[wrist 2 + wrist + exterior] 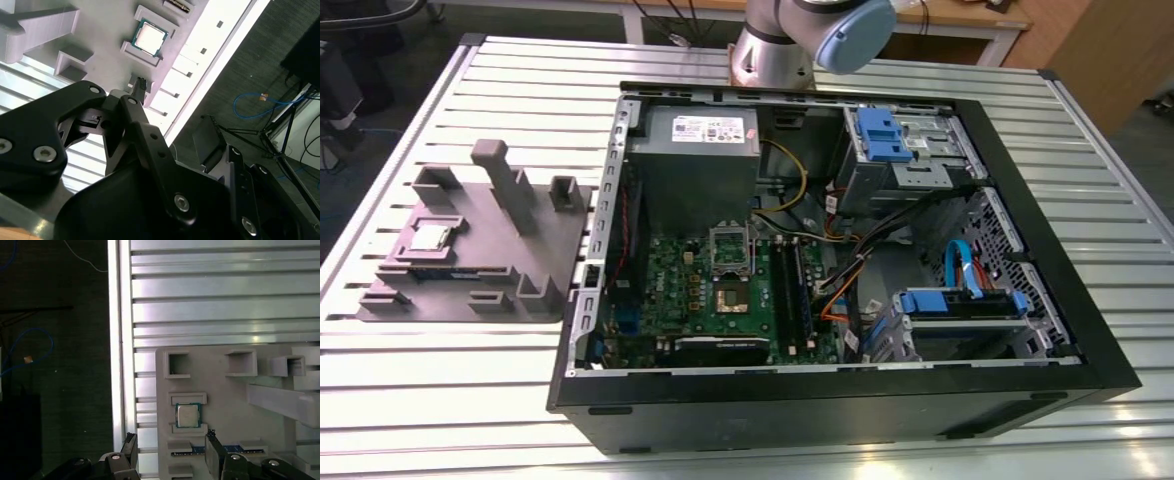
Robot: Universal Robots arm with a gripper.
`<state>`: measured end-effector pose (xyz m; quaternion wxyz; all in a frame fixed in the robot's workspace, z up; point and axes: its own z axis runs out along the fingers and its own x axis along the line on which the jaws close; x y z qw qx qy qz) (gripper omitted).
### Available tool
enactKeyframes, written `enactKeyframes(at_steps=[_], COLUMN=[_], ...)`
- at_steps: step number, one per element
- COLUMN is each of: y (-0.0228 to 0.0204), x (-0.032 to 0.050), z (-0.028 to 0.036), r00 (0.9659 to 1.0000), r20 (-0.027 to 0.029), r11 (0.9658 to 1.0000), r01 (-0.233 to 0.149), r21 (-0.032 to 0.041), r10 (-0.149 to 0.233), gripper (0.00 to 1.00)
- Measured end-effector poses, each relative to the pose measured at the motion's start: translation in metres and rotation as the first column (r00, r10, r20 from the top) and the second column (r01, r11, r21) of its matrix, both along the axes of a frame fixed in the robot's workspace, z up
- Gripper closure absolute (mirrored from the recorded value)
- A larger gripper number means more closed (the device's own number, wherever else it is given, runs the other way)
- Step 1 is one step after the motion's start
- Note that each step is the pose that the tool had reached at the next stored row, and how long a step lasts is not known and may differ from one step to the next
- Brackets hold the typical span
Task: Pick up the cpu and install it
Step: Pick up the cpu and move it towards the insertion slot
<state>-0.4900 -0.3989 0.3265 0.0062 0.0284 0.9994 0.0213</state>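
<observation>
The cpu [430, 236] is a small silvery square chip lying flat in a recess of the grey holder block [494, 262], at the exterior view's left. Both wrist views look down on the cpu [188, 415] [149, 37]. My gripper [171, 442] hovers open above the block's edge, holding nothing. One black fingertip [212, 440] is over the block and the other is over the table slats beside it. The cpu sits just beyond the fingertips, apart from them. In the open computer case [1067, 300], the motherboard socket [731, 298] lies uncovered with its latch frame raised.
The grey block carries raised posts [500, 180] and pockets around the cpu. Inside the case are a silver-grey box [696, 135], black memory slots [790, 285], cables and blue drive brackets [961, 300]. The slatted metal table [454, 400] ends close beside the block.
</observation>
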Motion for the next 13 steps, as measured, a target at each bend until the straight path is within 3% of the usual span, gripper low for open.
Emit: enactKeyframes(at_steps=[13], y=[-0.0001], x=[0.0022], z=[-0.0013], r00=[1.0000], r20=[-0.0004], r11=[1.0000], r01=[0.000], r21=[-0.0002], r10=[0.000], gripper=[0.35])
